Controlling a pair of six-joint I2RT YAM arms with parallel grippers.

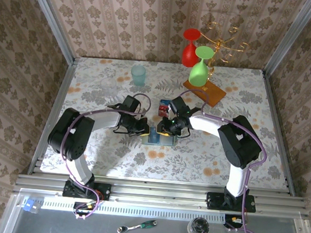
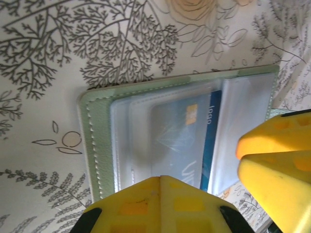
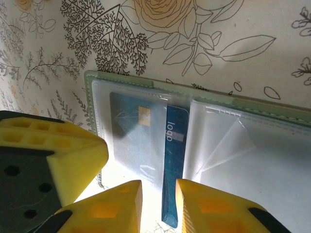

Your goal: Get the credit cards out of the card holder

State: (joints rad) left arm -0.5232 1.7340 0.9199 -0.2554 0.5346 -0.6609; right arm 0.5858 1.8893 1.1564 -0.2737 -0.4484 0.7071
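The card holder [image 1: 159,137] lies open on the flowered tablecloth, a grey-green wallet [image 2: 99,141] with clear pockets [image 3: 252,145]. A blue credit card [image 3: 175,160] sticks partway out of the left pocket toward the fold. My right gripper [image 3: 158,187] hovers over it with its jaws a little apart, and the card's bared strip lies between them, close to the right finger. My left gripper [image 2: 162,177] is shut, its tips resting on the left panel. A red credit card [image 1: 163,109] lies on the table just behind the holder.
An orange-brown wooden slab [image 1: 204,92] sits at the back right, carrying a gold rack with a green glass [image 1: 200,66] and a red glass [image 1: 190,48]. A teal cup [image 1: 138,74] stands at the back centre. Both arms meet mid-table.
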